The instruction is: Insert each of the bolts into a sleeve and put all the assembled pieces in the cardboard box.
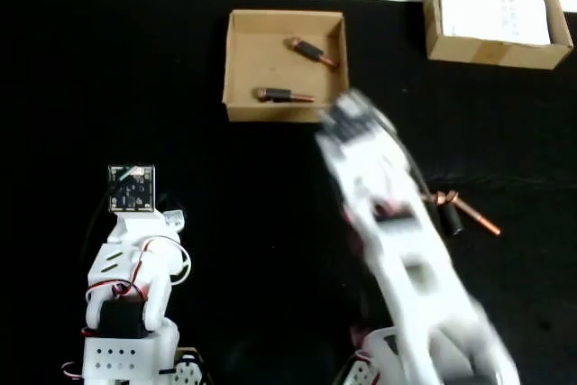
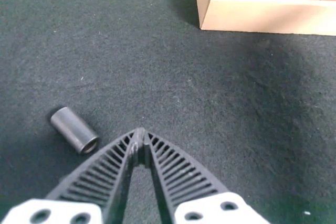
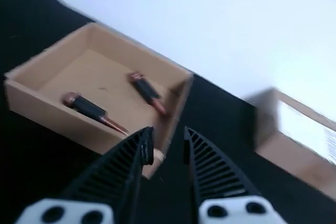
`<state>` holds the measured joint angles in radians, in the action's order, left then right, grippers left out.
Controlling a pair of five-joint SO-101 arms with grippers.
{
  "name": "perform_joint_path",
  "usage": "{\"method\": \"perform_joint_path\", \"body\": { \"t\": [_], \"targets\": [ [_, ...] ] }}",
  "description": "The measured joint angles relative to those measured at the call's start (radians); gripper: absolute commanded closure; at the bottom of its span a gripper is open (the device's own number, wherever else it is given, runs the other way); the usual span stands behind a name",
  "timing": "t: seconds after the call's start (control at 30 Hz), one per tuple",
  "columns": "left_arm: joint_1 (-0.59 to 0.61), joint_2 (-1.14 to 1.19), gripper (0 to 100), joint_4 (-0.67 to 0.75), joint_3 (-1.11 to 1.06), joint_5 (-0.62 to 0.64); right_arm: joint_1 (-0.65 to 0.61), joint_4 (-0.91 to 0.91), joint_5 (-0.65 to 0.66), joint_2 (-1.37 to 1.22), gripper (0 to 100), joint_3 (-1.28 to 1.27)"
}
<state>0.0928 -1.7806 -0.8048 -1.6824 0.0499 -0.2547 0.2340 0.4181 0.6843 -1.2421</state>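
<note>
The right tool [image 3: 167, 136], tips apart, hangs by the box [image 3: 42, 106] (two pieces [image 3: 89, 109] inside); left tool [image 2: 139, 137], tips together, sits beside a sleeve [image 2: 74, 129].

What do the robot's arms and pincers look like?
The left arm and right arm are chunky white plastic, with thin red cables at the joints. The left pincer and right pincer have black, pointed, ribbed fingers.
</note>
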Motion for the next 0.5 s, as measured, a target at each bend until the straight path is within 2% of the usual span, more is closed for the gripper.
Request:
{"method": "perform_joint_path", "body": {
  "t": [0.13, 0.2, 0.5],
  "targets": [
    [0.0, 0.0, 99, 0.0, 0.0, 0.0, 0.104, -0.012, -0.028, 0.285, 92.5, -0.196],
    [0.0, 0.0, 99, 0.0, 0.0, 0.0, 0.15, -0.078, -0.074, 0.405, 92.5, -0.261],
    [0.0, 0.0, 99, -0.147, 0.0, 0.0, 0.333, -0.681, -0.476, 0.855, 92.5, -0.284]
  ]
}}
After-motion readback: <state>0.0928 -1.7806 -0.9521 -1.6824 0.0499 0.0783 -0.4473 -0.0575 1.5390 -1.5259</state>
